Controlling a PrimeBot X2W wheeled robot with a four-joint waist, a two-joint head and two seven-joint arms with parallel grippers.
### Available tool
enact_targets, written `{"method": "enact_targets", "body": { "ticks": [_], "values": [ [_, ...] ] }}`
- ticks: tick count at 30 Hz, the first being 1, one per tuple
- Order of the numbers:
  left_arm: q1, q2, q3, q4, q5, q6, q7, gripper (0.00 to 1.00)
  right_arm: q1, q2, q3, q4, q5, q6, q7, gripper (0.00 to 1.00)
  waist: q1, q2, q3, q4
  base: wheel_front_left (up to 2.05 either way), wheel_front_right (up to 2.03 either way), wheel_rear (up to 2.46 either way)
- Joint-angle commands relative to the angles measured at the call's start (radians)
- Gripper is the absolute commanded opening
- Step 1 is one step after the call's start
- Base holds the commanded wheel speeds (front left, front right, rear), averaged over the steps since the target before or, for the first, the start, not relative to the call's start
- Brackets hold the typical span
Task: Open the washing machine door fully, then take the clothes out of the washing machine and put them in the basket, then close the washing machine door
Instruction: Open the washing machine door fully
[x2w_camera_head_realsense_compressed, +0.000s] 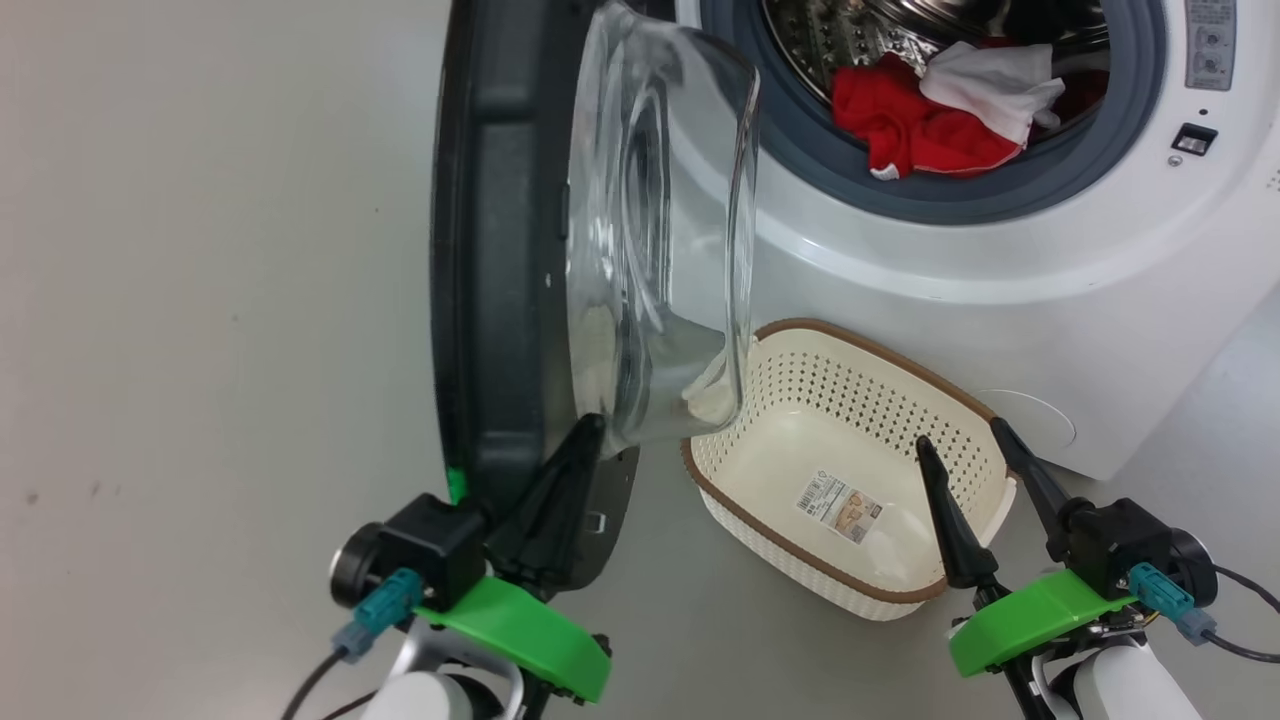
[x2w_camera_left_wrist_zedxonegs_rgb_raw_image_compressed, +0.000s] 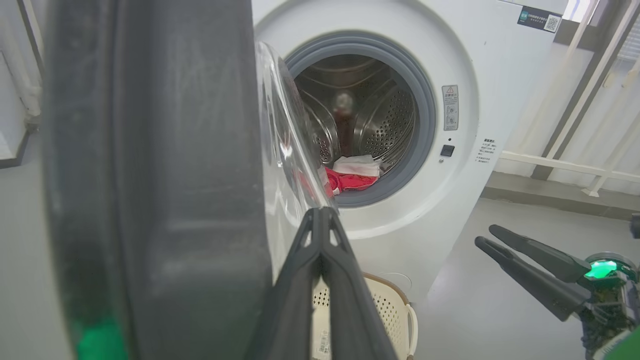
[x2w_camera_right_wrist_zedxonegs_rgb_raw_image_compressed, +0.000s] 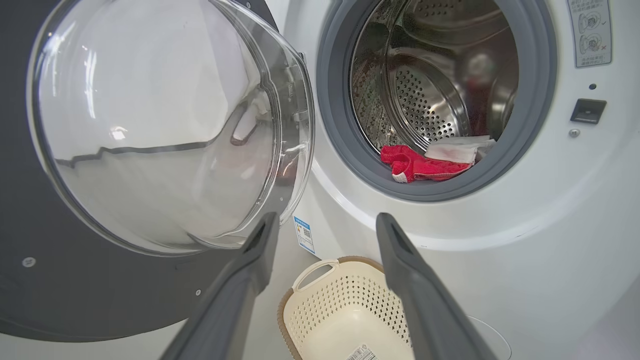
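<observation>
Here, two clothes (x2w_camera_head_realsense_compressed: 945, 112) in drum (x2w_camera_right_wrist_zedxonegs_rgb_raw_image_compressed: 425, 95) (red, white); one basket (x2w_camera_head_realsense_compressed: 830, 385).

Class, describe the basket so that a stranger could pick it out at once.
Find the big white washing machine with its door swung open. On the floor before it stands the basket: cream perforated plastic, brown rim, a paper sticker inside.

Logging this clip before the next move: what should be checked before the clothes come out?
1. Round black-rimmed glass washing machine door off the drum mouth: ok.
2. Door fully open: cannot tell.
3. Red and white fabric clothes lying at the drum mouth: ok.
4. Cream perforated plastic basket on the floor, empty bar a sticker: ok.
5. Right gripper open above the basket: ok.
6. Left gripper shut beside the door: ok.
</observation>
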Motion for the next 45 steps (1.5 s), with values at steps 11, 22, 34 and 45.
{"method": "enact_targets", "body": {
  "ticks": [11, 22, 34, 45],
  "values": [
    [0.006, 0.108, 0.174, 0.003, -0.044, 0.072, -0.008, 0.0, -0.051, 0.003, 0.042, -0.002, -0.02, 0.006, -0.006, 1.0, 0.0, 0.0, 0.008, 0.011, 0.0, 0.0, 0.0],
    [0.007, 0.139, 0.254, 0.063, -0.078, 0.117, -0.025, 0.0, -0.067, 0.003, 0.064, 0.028, -0.045, 0.006, -0.006, 1.0, 0.0, 0.0, 0.002, 0.003, 0.0, 0.0, 0.0],
    [-0.052, 0.171, 0.309, 0.169, -0.098, 0.131, -0.06, 0.0, -0.086, -0.02, 0.098, 0.059, -0.047, 0.006, -0.006, 1.0, 0.0, 0.0, 0.03, 0.001, 0.0, 0.0, 0.0],
    [-0.182, 0.185, 0.361, 0.361, -0.141, 0.11, -0.115, 0.0, -0.11, -0.051, 0.117, 0.07, -0.053, 0.006, -0.005, 1.0, 0.0, 0.0, 0.075, 0.0, 0.0, 0.0, 0.0]
  ]
}}
